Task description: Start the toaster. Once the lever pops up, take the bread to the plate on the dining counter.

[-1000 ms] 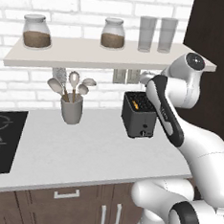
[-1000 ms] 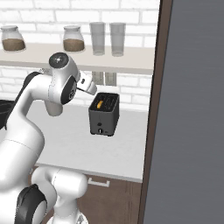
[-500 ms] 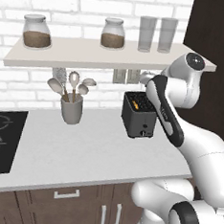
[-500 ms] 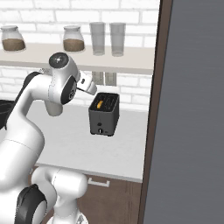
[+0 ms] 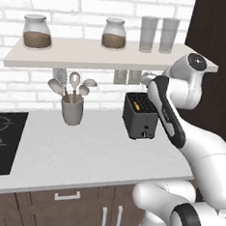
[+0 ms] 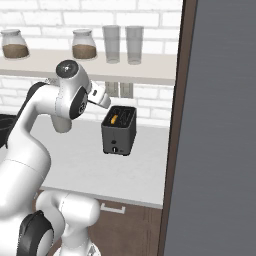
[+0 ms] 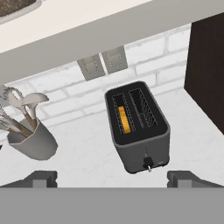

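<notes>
On the white worktop, seen from the left base view, the toaster [image 5: 143,116] stands under the shelf, well right of the utensil cup [image 5: 72,112], with the arm's forearm just beside its right flank. From the right base view, the bread [image 6: 115,119] shows as an orange strip sunk in the left slot, below the wall sockets [image 6: 119,90]. From the hand view, the gripper [image 7: 112,177] hovers over the toaster's front with fingers spread wide and empty; the small knob [image 7: 148,164] sits low on the front face. Going on well probably means waiting for the lever to pop up, without nudging the toaster backward.
</notes>
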Robot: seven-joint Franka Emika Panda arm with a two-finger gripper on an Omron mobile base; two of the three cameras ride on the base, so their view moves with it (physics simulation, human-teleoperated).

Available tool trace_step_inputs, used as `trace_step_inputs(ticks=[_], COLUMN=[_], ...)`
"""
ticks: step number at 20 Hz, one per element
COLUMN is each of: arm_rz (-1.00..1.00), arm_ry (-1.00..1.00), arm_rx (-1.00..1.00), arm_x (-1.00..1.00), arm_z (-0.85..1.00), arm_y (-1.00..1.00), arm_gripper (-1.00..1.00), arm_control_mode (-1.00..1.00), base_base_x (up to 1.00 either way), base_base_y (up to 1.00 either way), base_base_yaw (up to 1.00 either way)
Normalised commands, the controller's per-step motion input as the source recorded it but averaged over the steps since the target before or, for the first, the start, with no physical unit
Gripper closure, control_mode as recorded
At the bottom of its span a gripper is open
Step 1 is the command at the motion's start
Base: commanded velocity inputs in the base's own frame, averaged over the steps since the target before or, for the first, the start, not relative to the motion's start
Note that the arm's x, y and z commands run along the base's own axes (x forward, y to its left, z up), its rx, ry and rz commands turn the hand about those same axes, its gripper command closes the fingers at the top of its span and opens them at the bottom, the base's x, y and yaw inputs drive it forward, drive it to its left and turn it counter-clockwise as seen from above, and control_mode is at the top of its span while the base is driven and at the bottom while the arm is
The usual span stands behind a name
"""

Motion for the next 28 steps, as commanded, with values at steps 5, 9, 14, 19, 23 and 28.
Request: trace_step_inputs(ticks=[5,9,14,19,23,28], arm_rz=[0.0,0.0,0.0,0.0,0.0,0.0], arm_ry=[0.0,0.0,0.0,0.0,0.0,0.0], arm_rx=[0.0,0.0,0.0,0.0,0.0,0.0], arm_x=[0.0,0.0,0.0,0.0,0.0,0.0], arm_z=[0.0,0.0,0.0,0.0,0.0,0.0], arm_y=[0.0,0.0,0.0,0.0,0.0,0.0], arm_gripper=[-1.0,-1.0,-1.0,-1.0,-1.0,-1.0], arm_control_mode=[-1.0,-1.0,-1.0,-1.0,-1.0,-1.0], base_base_x=[0.0,0.0,0.0,0.0,0.0,0.0], base_base_y=[0.0,0.0,0.0,0.0,0.0,0.0], base_base_yaw=[0.0,0.0,0.0,0.0,0.0,0.0])
